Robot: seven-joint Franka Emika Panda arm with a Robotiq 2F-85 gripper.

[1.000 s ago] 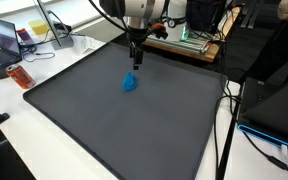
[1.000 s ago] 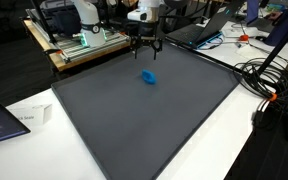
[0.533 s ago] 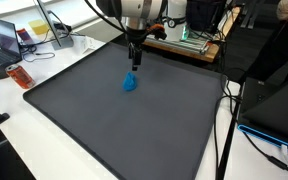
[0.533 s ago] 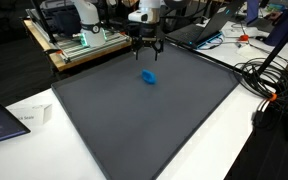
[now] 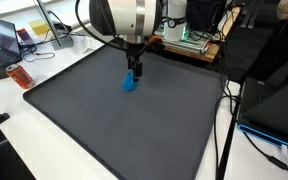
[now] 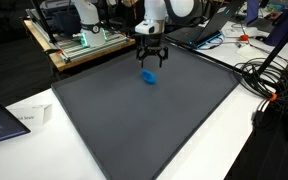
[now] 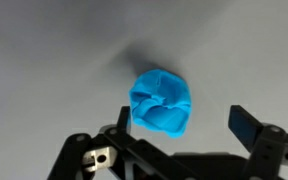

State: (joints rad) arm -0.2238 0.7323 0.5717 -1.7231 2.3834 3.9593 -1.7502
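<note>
I find the gripper [image 5: 136,69] pointing straight down, low over the dark mat [image 5: 104,130] that covers most of the white worktop [image 5: 14,125]. The jaws stand released, spread wide with nothing clamped between them. In the wrist view a crumpled blue wad [image 7: 161,100] lies on the mat in the gap between the two fingers [image 7: 246,122], closer to one finger than to the other. From that view I cannot tell whether any finger touches it.

In an exterior view the wad [image 6: 148,77] sits directly under the gripper [image 6: 149,64], in the far half of the mat and well away from its edges. An orange object [image 5: 20,76] lies on the worktop beside the mat's corner, and an open laptop [image 5: 6,38] stands beyond it.
</note>
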